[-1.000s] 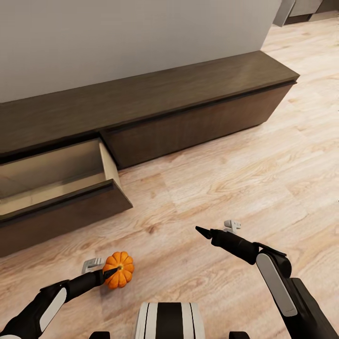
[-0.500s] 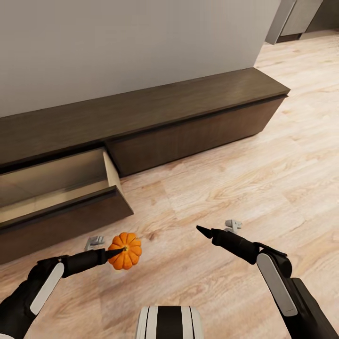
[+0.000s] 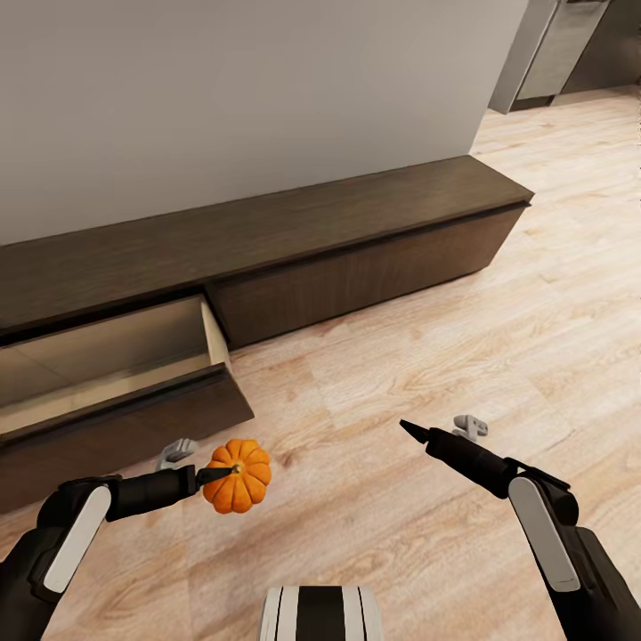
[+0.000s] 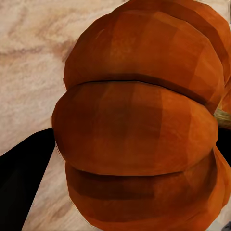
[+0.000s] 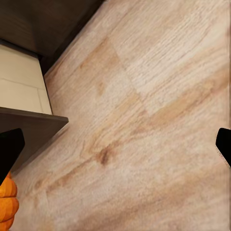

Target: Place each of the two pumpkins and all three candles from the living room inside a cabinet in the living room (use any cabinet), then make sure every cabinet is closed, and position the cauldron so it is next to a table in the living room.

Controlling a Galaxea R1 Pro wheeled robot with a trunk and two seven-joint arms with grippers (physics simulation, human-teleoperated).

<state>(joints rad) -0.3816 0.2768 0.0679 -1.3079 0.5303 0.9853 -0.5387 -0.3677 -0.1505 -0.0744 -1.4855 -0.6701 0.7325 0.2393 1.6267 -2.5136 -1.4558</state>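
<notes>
A bright orange ribbed pumpkin (image 3: 239, 477) hangs just in front of the open drawer, with my left gripper (image 3: 223, 472) shut on it. Up close in the left wrist view, the pumpkin (image 4: 139, 125) sits against a dark finger (image 4: 21, 168). The long dark brown cabinet (image 3: 294, 236) runs along the pale wall. Its left drawer (image 3: 116, 356) is pulled out and shows a bare tan inside. My right gripper (image 3: 411, 431) hovers open over the plank floor, to the right of the pumpkin. The right wrist view catches the drawer's corner (image 5: 29, 127) and the edge of the pumpkin (image 5: 6, 204).
Light wood plank floor (image 3: 445, 338) stretches right of the drawer and past the cabinet's end. Grey kitchen cabinets (image 3: 552, 53) stand beyond the wall corner at the upper right. My base (image 3: 320, 614) shows at the bottom edge.
The head view has shifted. My left arm has carried the pumpkin forward, closer to the open drawer's front. The right gripper keeps its open pose.
</notes>
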